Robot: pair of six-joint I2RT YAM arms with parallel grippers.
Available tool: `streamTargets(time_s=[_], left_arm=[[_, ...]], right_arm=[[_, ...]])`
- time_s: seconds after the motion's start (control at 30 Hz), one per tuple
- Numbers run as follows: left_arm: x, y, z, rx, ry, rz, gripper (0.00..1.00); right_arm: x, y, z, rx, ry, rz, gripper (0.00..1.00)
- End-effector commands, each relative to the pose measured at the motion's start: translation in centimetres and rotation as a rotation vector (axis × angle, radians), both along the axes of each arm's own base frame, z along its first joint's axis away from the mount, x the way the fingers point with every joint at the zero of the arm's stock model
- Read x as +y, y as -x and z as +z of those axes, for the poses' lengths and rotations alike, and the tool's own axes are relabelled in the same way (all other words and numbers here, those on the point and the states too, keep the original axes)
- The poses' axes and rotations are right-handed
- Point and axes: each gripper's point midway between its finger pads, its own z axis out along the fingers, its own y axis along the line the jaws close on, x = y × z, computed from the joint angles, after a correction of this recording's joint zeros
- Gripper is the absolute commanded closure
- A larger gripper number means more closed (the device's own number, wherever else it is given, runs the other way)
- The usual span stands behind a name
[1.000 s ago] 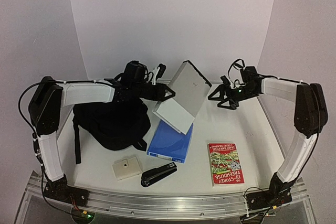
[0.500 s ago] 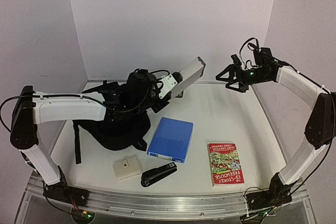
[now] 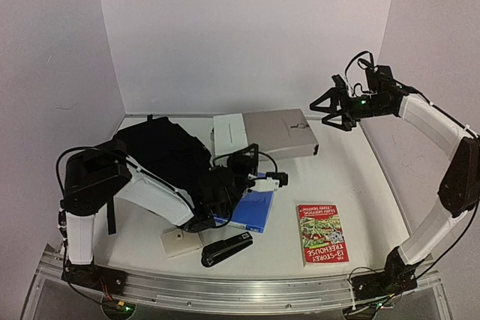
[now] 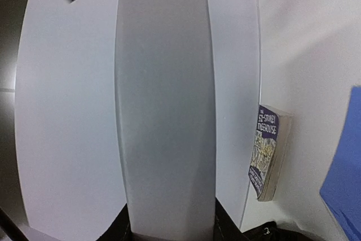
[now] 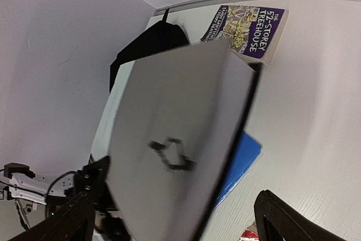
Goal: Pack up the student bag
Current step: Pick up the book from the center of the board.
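The left claw (image 3: 247, 159) is partly closed on the lower edge of a grey folder (image 3: 264, 133) and holds it raised. The right claw (image 3: 325, 112) hangs wide open and empty, high at the far right. The student bag (image 3: 161, 151) lies at the table's (image 3: 337, 177) back left, near a blue binder (image 3: 253, 213).

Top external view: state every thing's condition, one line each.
student bag, slumped, zip not visible
grey binder, closed, held up in the air
left claw, shut on the grey binder
right claw, open, empty, raised
blue folder, closed, lying flat
red book, closed, lying flat
stapler, closed, lying flat
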Motion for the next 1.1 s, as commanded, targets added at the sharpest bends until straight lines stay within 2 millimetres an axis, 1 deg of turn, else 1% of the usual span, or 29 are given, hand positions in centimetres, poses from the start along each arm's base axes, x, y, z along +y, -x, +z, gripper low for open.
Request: streamTargets(time_s=[0.0,0.17,0.3,0.37,0.5,0.6,0.7,0.87,1.0,1.07], left_arm=[[2.0,1.9,4.8,-0.234,0.082,0.059,1.00],[2.0,3.4,5.8,-0.234,0.106,0.033,1.00],[1.8,3.9,6.1,-0.245,0.096,0.023,1.00],[1.7,4.0,6.2,-0.248,0.094,0.021,1.00],[1.6,4.6,7.2,-0.258,0.110,0.010,1.00],[1.5,4.8,7.8,-0.271,0.110,0.005,1.00],[1.4,4.9,7.9,-0.277,0.107,0.004,1.00],[1.3,5.0,8.2,-0.277,0.118,0.004,1.00],[1.2,5.1,8.3,-0.280,0.119,0.002,1.00],[1.2,5.1,8.5,-0.281,0.123,0.002,1.00]], right_arm=[[0.5,1.6,1.2,-0.018,-0.034,0.045,0.02],[0.2,1.6,-1.1,0.020,-0.001,0.033,0.02],[0.4,1.7,-3.4,0.083,0.004,0.041,0.02],[0.5,1.9,-4.1,0.102,-0.003,0.054,0.02],[0.9,2.5,-5.2,0.133,-0.012,0.079,0.02],[1.2,2.8,-5.8,0.158,-0.026,0.096,0.02],[1.6,3.4,-6.1,0.194,-0.058,0.119,0.02],[3.0,4.7,-7.0,0.224,-0.059,0.166,0.02],[4.4,5.7,-6.8,0.252,-0.106,0.230,0.08],[4.8,6.2,-6.6,0.267,-0.136,0.260,0.15]])
